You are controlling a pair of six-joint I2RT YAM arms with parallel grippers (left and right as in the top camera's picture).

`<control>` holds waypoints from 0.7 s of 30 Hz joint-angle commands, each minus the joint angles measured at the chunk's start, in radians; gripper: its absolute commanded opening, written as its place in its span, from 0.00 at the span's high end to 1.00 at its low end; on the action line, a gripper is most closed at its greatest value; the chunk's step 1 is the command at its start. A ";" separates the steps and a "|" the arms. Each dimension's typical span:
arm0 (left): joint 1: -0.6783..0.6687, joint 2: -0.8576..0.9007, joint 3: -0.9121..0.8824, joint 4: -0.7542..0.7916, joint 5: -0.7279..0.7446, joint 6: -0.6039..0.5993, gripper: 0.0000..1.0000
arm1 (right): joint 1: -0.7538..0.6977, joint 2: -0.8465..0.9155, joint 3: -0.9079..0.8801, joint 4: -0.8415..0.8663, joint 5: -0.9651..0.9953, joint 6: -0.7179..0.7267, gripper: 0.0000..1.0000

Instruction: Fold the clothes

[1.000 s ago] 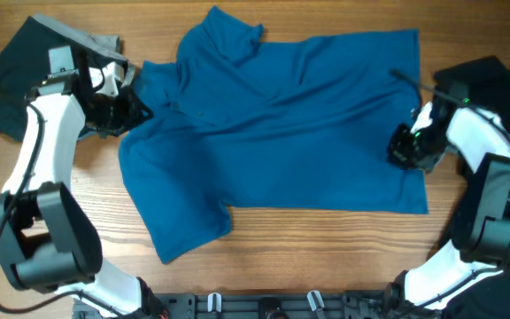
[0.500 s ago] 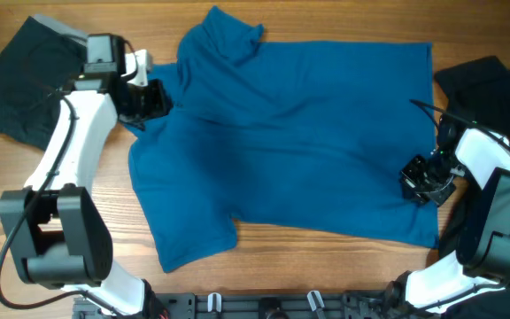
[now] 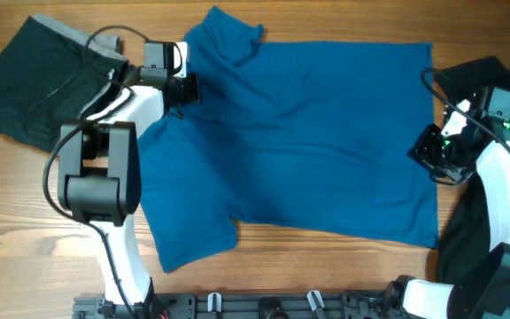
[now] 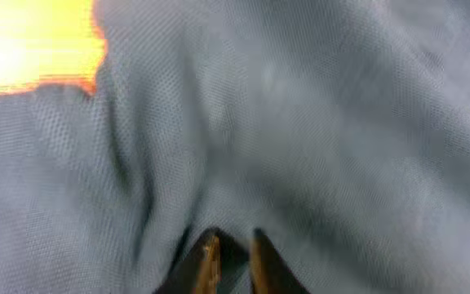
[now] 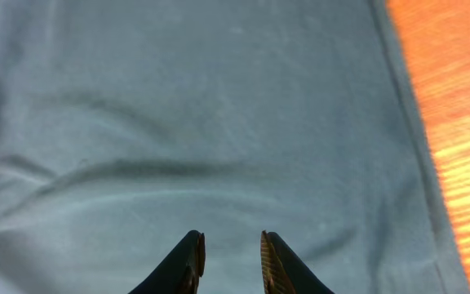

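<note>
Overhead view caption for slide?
Overhead: blue shirt spread on wooden table, left pincer near collar, right pincer at hem.

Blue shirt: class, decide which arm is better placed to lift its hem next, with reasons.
Right, probably. The right hand sits open at the hem of the blue shirt; the left hand is by the collar, the opposite end.

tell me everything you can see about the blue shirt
The blue shirt is a short-sleeved knit with a collar, spread almost flat on the wooden table, collar far left, hem right, lightly wrinkled. One sleeve lies toward the near edge. The left gripper is slightly open by the collar; the right gripper sits open over the hem side.
</note>
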 commanded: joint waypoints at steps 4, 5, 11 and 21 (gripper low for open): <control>0.007 -0.020 0.134 -0.109 -0.059 0.001 0.65 | 0.052 -0.008 0.014 0.051 0.027 0.167 0.71; 0.007 -0.066 0.192 -0.225 -0.060 0.009 0.58 | 0.051 -0.008 0.014 0.047 0.026 0.193 0.69; 0.059 -0.304 0.256 -0.671 -0.180 0.012 0.43 | 0.051 -0.008 0.014 0.043 0.045 0.209 0.66; 0.249 -0.316 0.051 -0.909 -0.047 0.070 0.48 | 0.051 -0.008 0.014 0.044 0.049 0.178 0.63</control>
